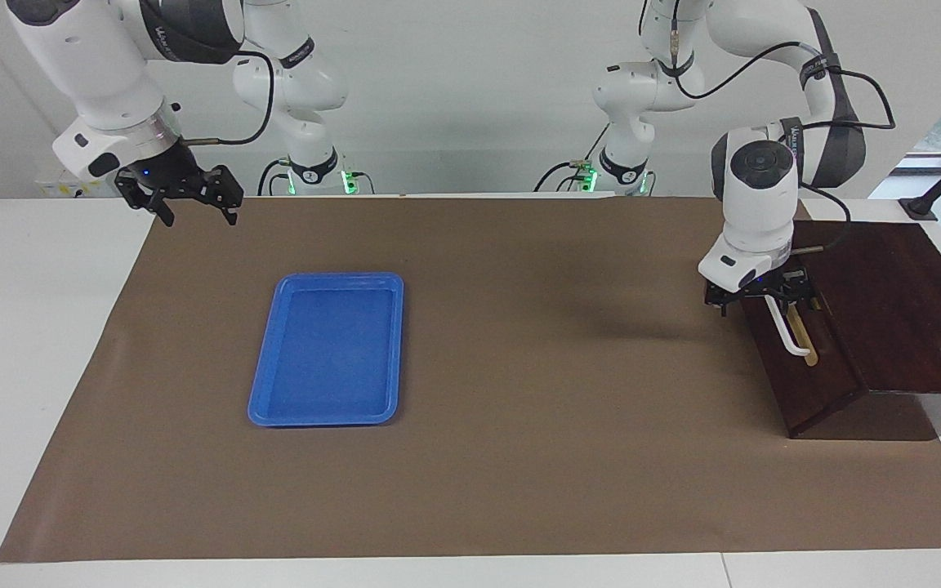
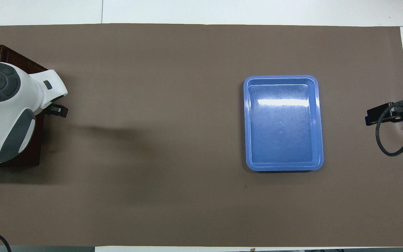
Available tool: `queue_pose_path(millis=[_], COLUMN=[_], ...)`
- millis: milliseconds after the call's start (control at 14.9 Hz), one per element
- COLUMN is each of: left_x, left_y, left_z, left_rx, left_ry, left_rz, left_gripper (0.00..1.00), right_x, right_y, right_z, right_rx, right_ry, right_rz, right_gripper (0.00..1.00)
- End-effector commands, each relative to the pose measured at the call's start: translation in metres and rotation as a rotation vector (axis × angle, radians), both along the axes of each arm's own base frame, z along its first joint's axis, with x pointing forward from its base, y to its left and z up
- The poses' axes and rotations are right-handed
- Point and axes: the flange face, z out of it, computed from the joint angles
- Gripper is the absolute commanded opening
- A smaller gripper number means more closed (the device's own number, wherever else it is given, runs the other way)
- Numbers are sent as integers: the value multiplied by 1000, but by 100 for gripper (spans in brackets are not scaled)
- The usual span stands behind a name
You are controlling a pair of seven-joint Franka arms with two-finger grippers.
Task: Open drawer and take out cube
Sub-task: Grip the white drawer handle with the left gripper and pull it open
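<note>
The drawer point(image 1: 801, 380) has a dark reddish-brown front and is set in a dark wooden cabinet point(image 1: 903, 310) at the left arm's end of the table. It is shut, and none of its pale interior shows. Its white bar handle point(image 1: 791, 333) lies on a tan strip. My left gripper point(image 1: 769, 300) is down at the end of the handle nearer to the robots. In the overhead view the left arm point(image 2: 5, 112) covers the drawer. My right gripper point(image 1: 197, 208) is open and empty, waiting in the air over the right arm's end of the table. The cube is hidden.
A flat blue tray point(image 1: 327, 351) lies empty on the brown mat point(image 1: 519, 457), toward the right arm's end; it also shows in the overhead view point(image 2: 283, 122). White tabletop borders the mat.
</note>
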Motion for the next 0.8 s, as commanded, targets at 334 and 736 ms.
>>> queue_pose_path(millis=[334,736], left_x=[0,-6], left_y=[38,37], left_z=[-32,-54], left_rx=[-24,-35], left_ry=[-52,-31], left_rz=[9,-1], left_gripper=[100,100], right_x=[-5,-5], right_y=[-1,-1], right_z=[2,2], right_rx=[-23,-21], right_ry=[2,2], right_rz=[-12,-12], right_gripper=[100,100])
